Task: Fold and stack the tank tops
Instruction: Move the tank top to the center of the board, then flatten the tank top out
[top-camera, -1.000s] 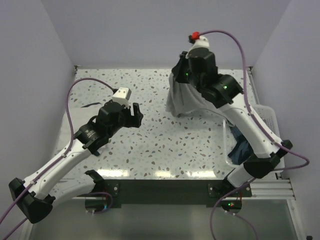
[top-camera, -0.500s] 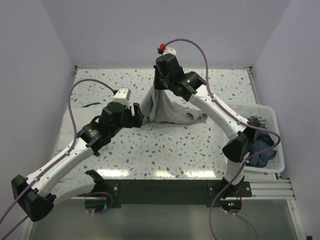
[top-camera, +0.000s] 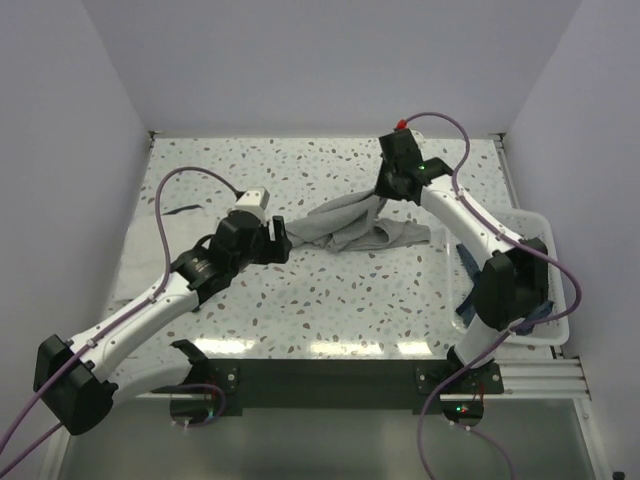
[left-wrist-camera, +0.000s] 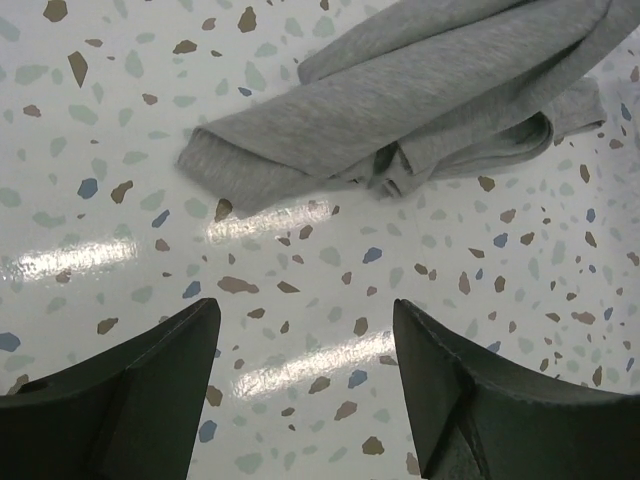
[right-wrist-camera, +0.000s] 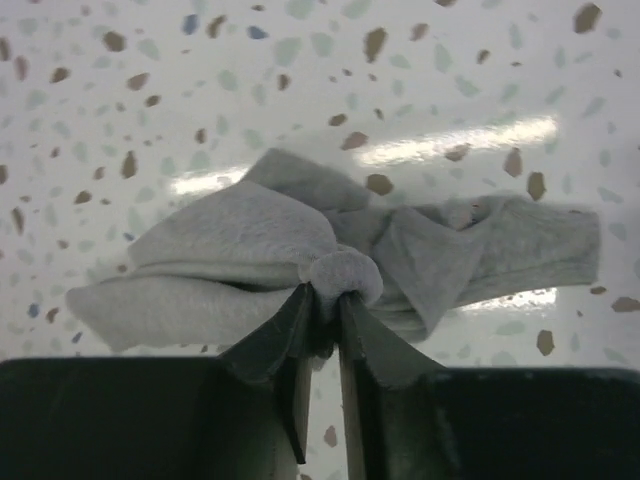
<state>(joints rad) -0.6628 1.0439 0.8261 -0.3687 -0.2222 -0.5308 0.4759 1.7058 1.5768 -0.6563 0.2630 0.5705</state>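
The light heather grey tank top (top-camera: 352, 226) lies bunched on the speckled table, stretched from centre toward the back right. My right gripper (top-camera: 386, 194) is well above its right part, its jaws pinched on a small fold of the grey tank top (right-wrist-camera: 230, 250) at the fingertips (right-wrist-camera: 325, 292). My left gripper (top-camera: 277, 236) stands open just left of the cloth's left end. In the left wrist view the tank top (left-wrist-camera: 400, 110) lies ahead of the open left gripper (left-wrist-camera: 305, 330), with bare table between the fingers.
A white lattice basket (top-camera: 532, 216) sits at the right table edge with dark blue cloth (top-camera: 470, 264) in it, partly behind the right arm. A thin dark mark (top-camera: 182, 210) lies at the left. Walls close in the table on three sides.
The right gripper carried the hanging grey top from the back right toward the centre, then came down and back right, laying it along the table. The left gripper moved slightly nearer the cloth.
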